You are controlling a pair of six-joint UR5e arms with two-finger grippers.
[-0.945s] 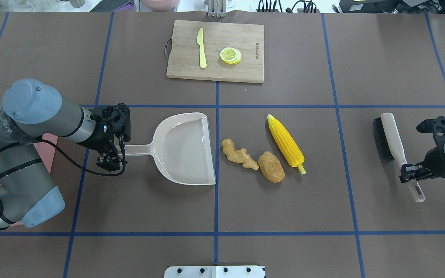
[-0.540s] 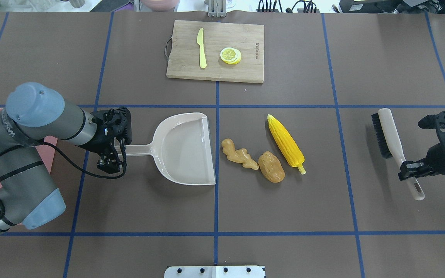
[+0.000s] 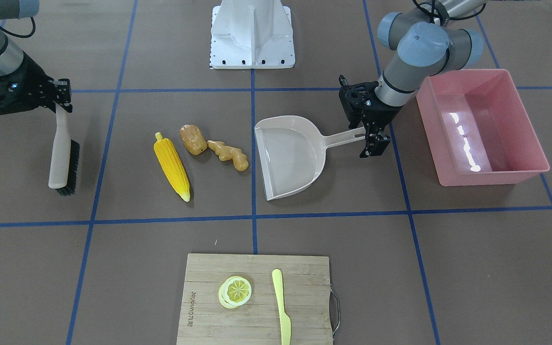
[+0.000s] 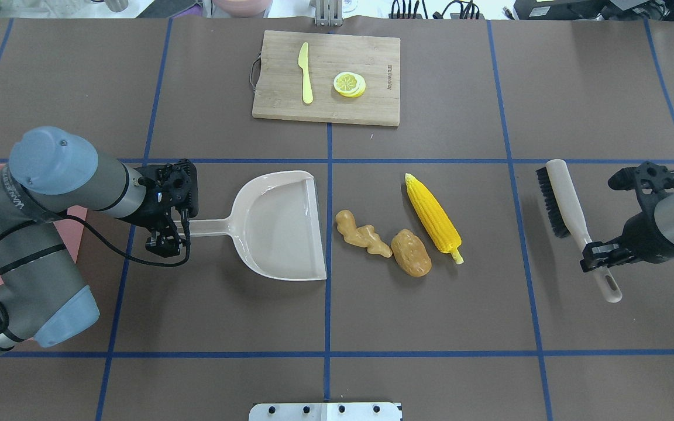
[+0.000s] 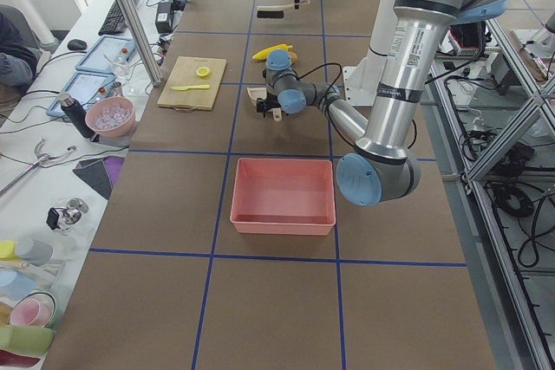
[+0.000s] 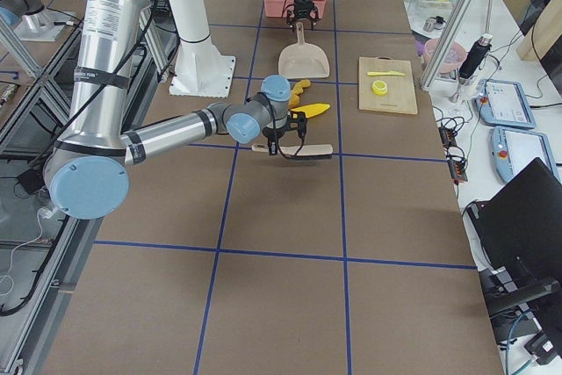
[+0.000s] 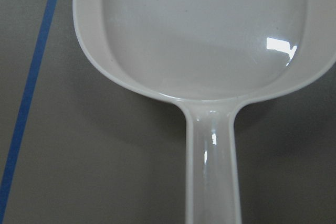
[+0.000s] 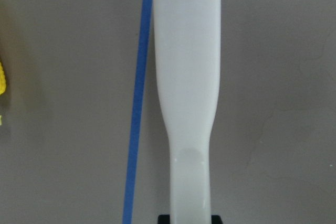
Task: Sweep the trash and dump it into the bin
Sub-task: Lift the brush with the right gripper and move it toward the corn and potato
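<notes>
My right jaws are clamped on the handle of the brush (image 4: 571, 206), which hangs just off the counter (image 4: 430, 304) with its bristles facing the trash. The corn cob (image 4: 433, 213), potato (image 4: 411, 252) and ginger root (image 4: 363, 234) lie loose between the brush and the open mouth of the dustpan (image 4: 281, 225). My left jaws sit at the dustpan's handle end — wide open, not gripping it. The pink bin (image 3: 491, 176) stands just beyond that arm.

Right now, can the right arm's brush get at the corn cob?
Probably yes: nothing stands between the brush, held in the right pincer, and the corn cob, the nearest piece of trash on that side.
</notes>
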